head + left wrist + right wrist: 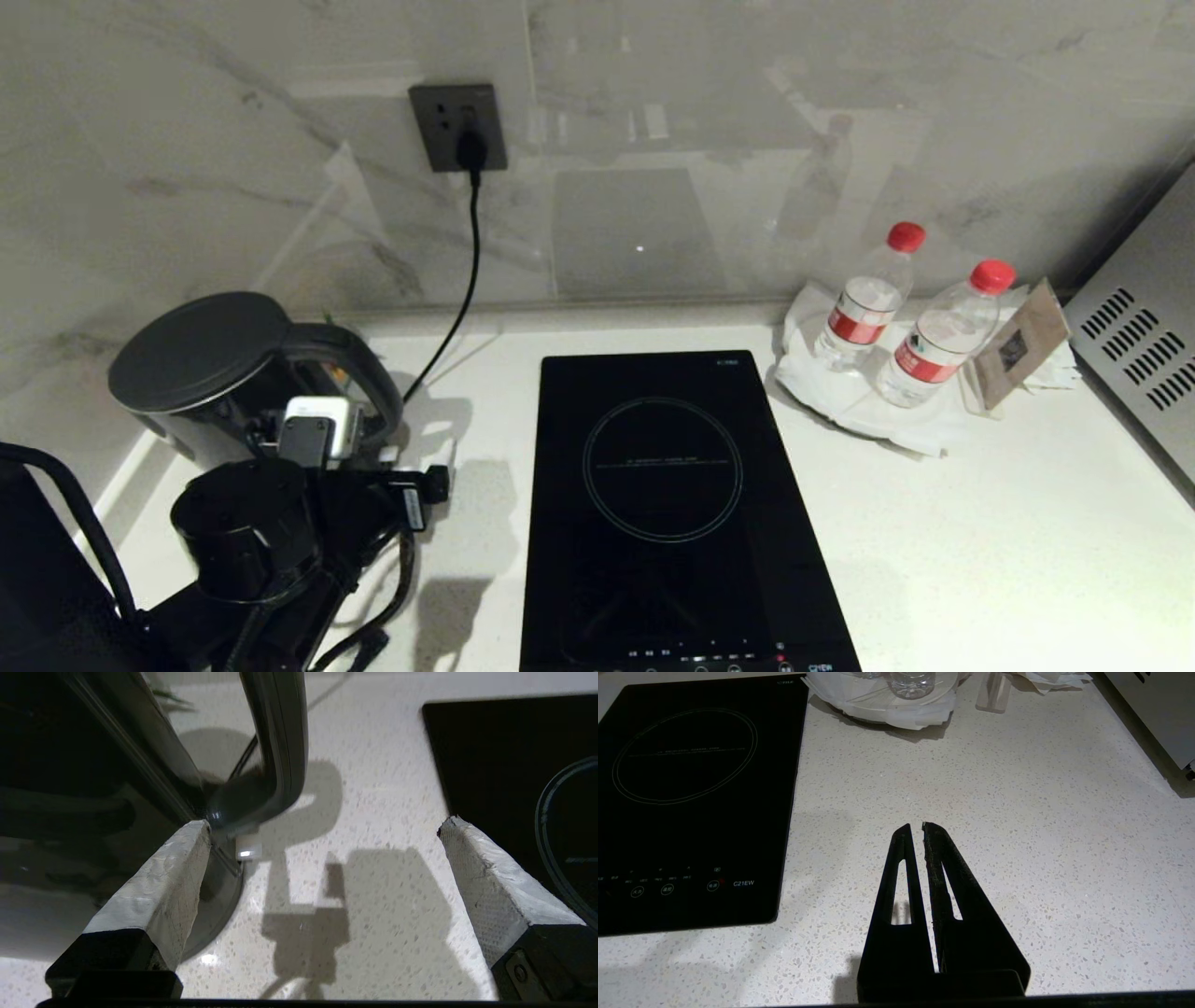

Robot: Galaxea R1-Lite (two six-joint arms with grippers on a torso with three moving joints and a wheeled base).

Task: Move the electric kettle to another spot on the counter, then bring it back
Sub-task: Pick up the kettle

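Spanning the scene, the white speckled counter (980,523) carries a black hob (667,504); the electric kettle (219,373) stands at its far left by the marble wall, the left claw (322,826) wide beside its handle, the right claw (922,828) closed above bare counter

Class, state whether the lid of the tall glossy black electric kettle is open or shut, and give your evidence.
Shut. In the head view the flat round lid lies flush on top of the tall glossy black electric kettle, with no gap at its rim.
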